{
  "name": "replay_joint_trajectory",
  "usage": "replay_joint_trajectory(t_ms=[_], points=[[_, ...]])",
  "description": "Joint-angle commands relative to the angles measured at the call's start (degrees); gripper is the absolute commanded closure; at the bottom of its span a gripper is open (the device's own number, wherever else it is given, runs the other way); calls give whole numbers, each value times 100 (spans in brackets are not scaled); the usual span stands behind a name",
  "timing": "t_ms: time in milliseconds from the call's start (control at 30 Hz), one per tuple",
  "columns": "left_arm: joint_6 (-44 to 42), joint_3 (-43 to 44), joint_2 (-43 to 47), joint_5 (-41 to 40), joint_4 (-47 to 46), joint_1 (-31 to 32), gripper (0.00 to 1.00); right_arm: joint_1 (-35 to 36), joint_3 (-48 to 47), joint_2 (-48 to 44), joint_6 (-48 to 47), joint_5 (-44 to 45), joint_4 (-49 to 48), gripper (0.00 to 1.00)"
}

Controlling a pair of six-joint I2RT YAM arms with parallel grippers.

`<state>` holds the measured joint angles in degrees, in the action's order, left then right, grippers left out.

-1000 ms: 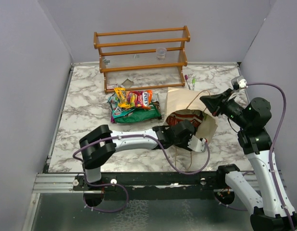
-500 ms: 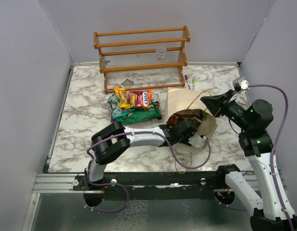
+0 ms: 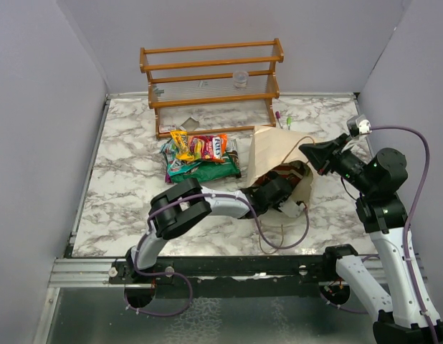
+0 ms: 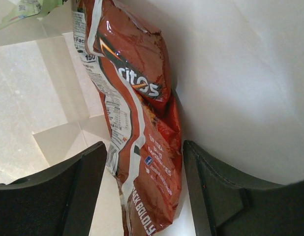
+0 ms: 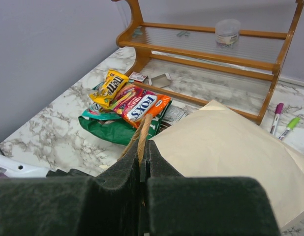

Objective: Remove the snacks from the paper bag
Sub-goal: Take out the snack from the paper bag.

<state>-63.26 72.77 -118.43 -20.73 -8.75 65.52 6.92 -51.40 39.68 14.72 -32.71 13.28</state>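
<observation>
The cream paper bag (image 3: 275, 150) lies on its side with its mouth toward the arms. My right gripper (image 5: 144, 147) is shut on its tan loop handle (image 5: 143, 129) and holds the upper wall up. My left gripper (image 3: 282, 195) is inside the mouth. In the left wrist view it (image 4: 144, 196) stands open, its dark fingers (image 4: 68, 191) either side of a red-brown chip packet (image 4: 137, 118) lying on the bag's floor, with almost no gap on either side. Several other snacks (image 3: 200, 158) are piled on the marble left of the bag, with a dark green packet (image 5: 110, 129) at the bottom.
A wooden slatted rack (image 3: 211, 82) stands at the back with a small clear cup (image 3: 240, 77) on it. Two pens (image 5: 285, 118) lie by the rack's right foot behind the bag. Grey walls close in both sides. A cable loops near the bag mouth (image 3: 282, 240).
My left arm has pushed forward, carrying its gripper from the bag's mouth deeper inside. The right gripper shifted slightly right and still holds the handle; the bag's upper wall now covers more of the opening.
</observation>
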Motion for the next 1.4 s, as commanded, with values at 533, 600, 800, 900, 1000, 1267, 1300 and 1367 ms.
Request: replay_joint_trajectory(t_ms=[533, 600, 800, 900, 1000, 1267, 1300, 1367], points=[[-1493, 140, -50, -155, -2733, -357, 94, 20, -329, -171, -221, 215, 165, 98], [-1314, 4, 244, -166, -2633, -273, 96, 20, -319, -182, -241, 233, 187, 98], [-378, -328, 1062, -95, -1658, -2, 100, 20, -366, -211, -378, 380, 312, 98], [243, -489, 1528, 102, -1217, 55, 100, 20, -380, -216, -409, 416, 310, 98], [625, -666, 1997, 271, -748, 127, 100, 20, -380, -196, -410, 405, 298, 98], [1980, -864, 3574, 934, 390, 523, 100, 20, -351, -142, -414, 413, 249, 98], [2241, -870, 3827, 1179, 490, 539, 100, 20, -345, -130, -410, 410, 246, 98], [2670, -907, 4311, 1487, 548, 570, 100, 20, -340, -117, -419, 401, 250, 98]])
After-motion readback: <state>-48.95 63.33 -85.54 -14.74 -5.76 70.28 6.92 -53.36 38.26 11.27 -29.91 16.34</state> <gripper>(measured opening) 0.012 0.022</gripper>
